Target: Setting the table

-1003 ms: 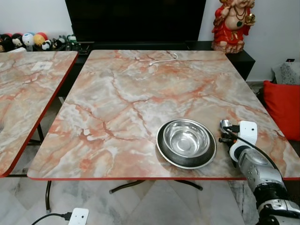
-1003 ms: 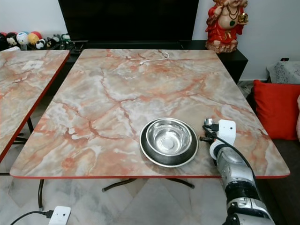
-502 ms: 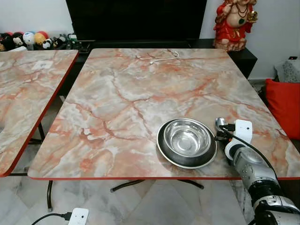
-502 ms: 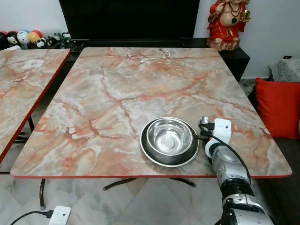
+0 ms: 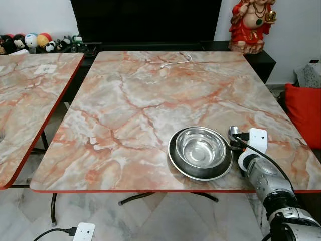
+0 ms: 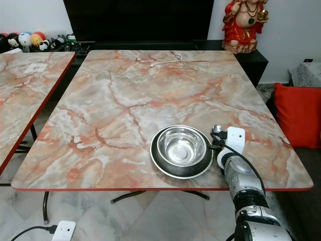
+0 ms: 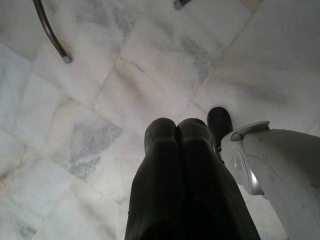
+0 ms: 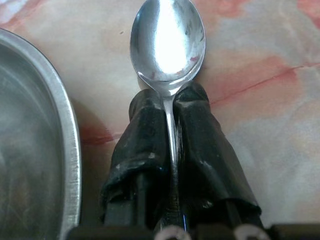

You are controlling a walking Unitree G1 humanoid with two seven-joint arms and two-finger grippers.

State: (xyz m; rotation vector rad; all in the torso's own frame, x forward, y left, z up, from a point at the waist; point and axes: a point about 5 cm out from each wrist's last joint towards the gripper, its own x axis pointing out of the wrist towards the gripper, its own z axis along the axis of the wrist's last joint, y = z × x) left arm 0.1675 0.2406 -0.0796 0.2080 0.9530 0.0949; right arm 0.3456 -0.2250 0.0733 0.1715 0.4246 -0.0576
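The worktop (image 5: 150,100) is carrying a bowl (image 5: 200,149) on a plate (image 5: 176,163) near its front edge. The right gripper (image 8: 170,107) is clenching a spoon (image 8: 167,42), now slightly nearer the plate than before. The left gripper (image 7: 176,132) is hanging closed over the floor (image 7: 100,75).

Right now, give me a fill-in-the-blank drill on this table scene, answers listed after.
1. The right gripper is shut on a ____.
2. The steel bowl sits inside a steel ____.
3. The spoon is on the plate's ____ side.
4. The left gripper hangs over the ____.

Answers: spoon; plate; right; floor
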